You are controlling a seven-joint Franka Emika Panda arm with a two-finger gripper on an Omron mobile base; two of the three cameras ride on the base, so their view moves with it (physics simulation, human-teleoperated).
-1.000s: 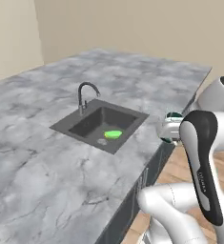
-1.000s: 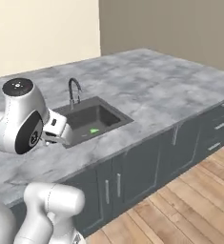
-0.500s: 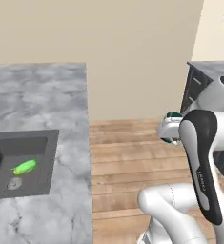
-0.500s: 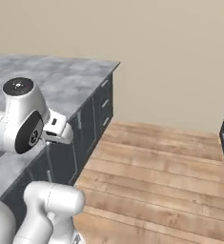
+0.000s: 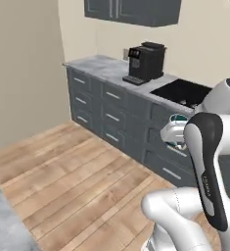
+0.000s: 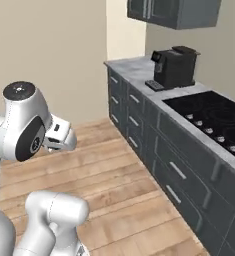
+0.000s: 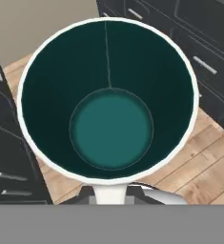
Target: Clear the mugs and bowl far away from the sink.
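The pale grey-white mug [image 7: 108,102] with a teal inside is carried in the air above the wooden floor, clear of every counter. In the hand view its round mouth faces the camera, white rim unbroken. In the left base view it shows partly, apparently tipped over.

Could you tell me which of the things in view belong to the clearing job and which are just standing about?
Belongs to the job:
- teal-lined mug, held in the gripper

Standing about:
- coffee machine
- black stovetop
- dark cabinet drawers
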